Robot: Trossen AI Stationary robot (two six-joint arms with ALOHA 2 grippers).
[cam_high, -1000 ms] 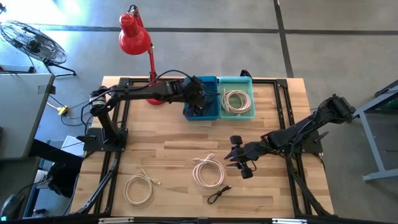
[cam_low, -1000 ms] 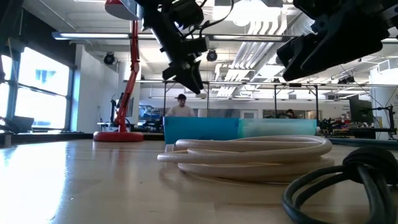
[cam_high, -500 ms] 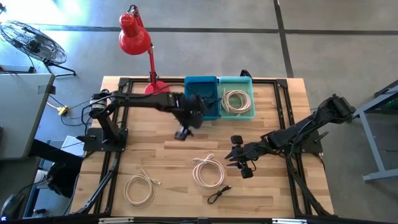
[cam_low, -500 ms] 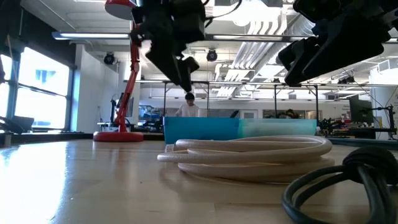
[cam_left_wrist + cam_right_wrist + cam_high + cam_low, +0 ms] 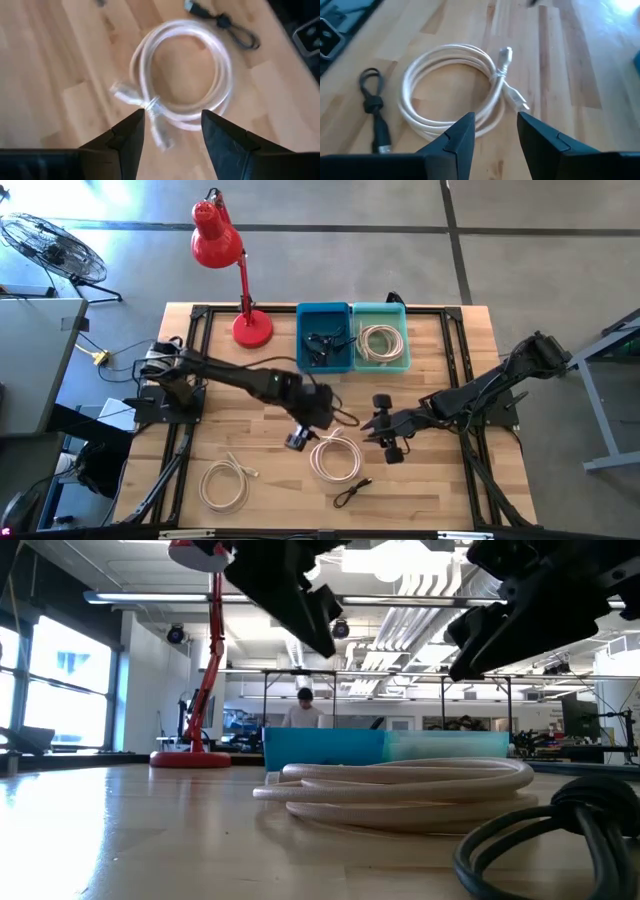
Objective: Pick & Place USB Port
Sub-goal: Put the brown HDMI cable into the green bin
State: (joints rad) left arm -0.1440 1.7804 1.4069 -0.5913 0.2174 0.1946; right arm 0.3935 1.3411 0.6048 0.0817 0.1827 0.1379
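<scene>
A white coiled USB cable (image 5: pixel 335 457) lies flat on the wooden table near its middle, its two plug ends (image 5: pixel 150 107) tied at the coil's side. My left gripper (image 5: pixel 298 440) hovers open just left of and above this coil, with nothing between its fingers (image 5: pixel 172 125). My right gripper (image 5: pixel 368 430) waits open to the coil's right, also holding nothing (image 5: pixel 495 127). A small black cable (image 5: pixel 352 492) lies nearer the front edge. In the low view the white coil (image 5: pixel 400 790) and black cable (image 5: pixel 550 830) lie below both grippers.
At the table's far edge, a blue bin (image 5: pixel 325 338) holds a black cable and a teal bin (image 5: pixel 381 335) holds a white coil. Another white coil (image 5: pixel 224 485) lies at the near left. A red desk lamp (image 5: pixel 245 325) stands at the far left.
My left gripper has swung from over the blue bin toward the table's near edge, turning as it went, and now hangs beside the middle white coil. The cables on the table have kept still.
</scene>
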